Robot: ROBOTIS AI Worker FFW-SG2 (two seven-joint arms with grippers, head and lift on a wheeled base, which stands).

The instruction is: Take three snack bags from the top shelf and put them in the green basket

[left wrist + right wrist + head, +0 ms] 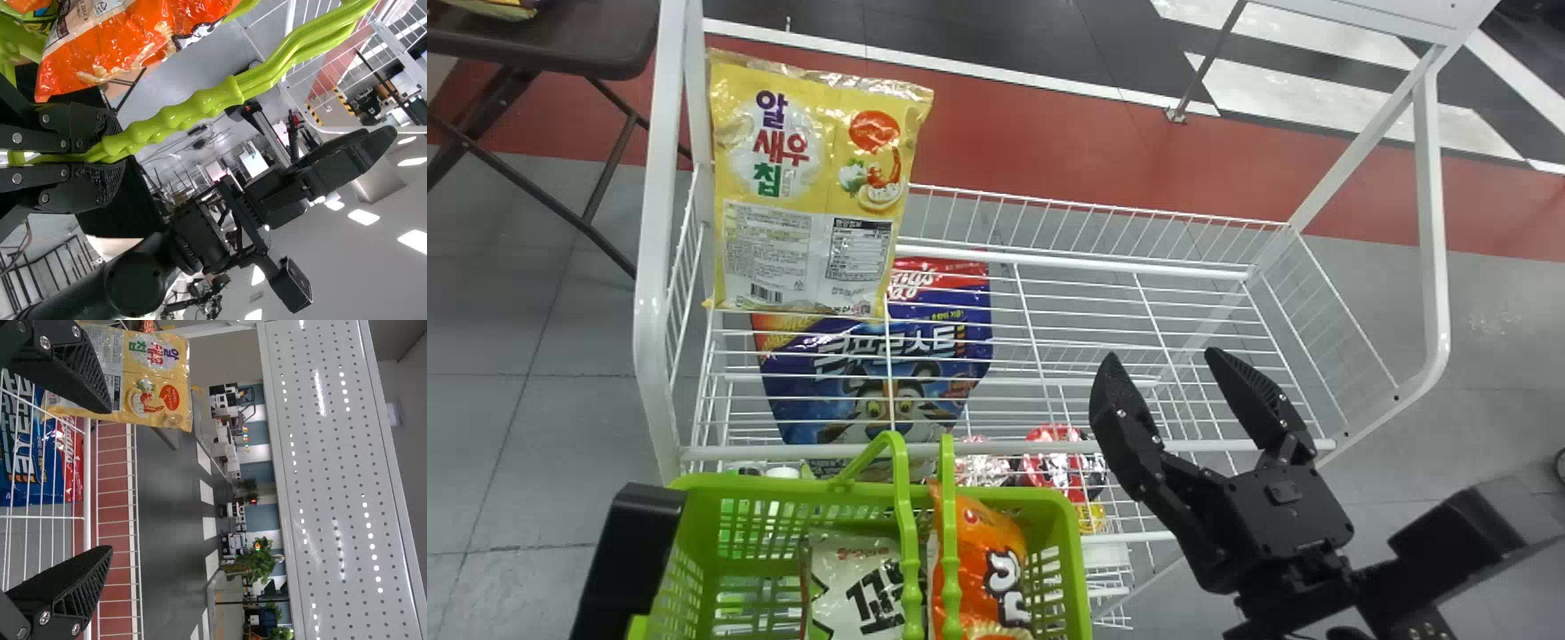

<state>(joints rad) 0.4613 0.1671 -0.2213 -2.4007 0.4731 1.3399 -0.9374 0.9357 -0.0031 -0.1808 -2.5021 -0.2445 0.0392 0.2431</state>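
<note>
On the left end of the white top shelf (1103, 267) a yellow snack bag (818, 191) stands upright; the right wrist view shows the yellow bag (150, 380) too. My right gripper (1160, 360) stands open over the shelf's front right part, right of that bag; in its own view the right gripper (107, 480) has nothing between its fingers. In front of the shelf is the green basket (791, 487), holding a white bag (863, 582) and an orange bag (983, 569). My left arm (627, 556) is at the basket's left; the left gripper (100, 150) is shut on the green handles (200, 110).
A large blue cereal bag (880, 382) and red packages (1054, 462) lie on lower levels beneath the top wires. White frame posts (660, 249) rise at both ends of the rack. A dark table (560, 44) stands at the back left.
</note>
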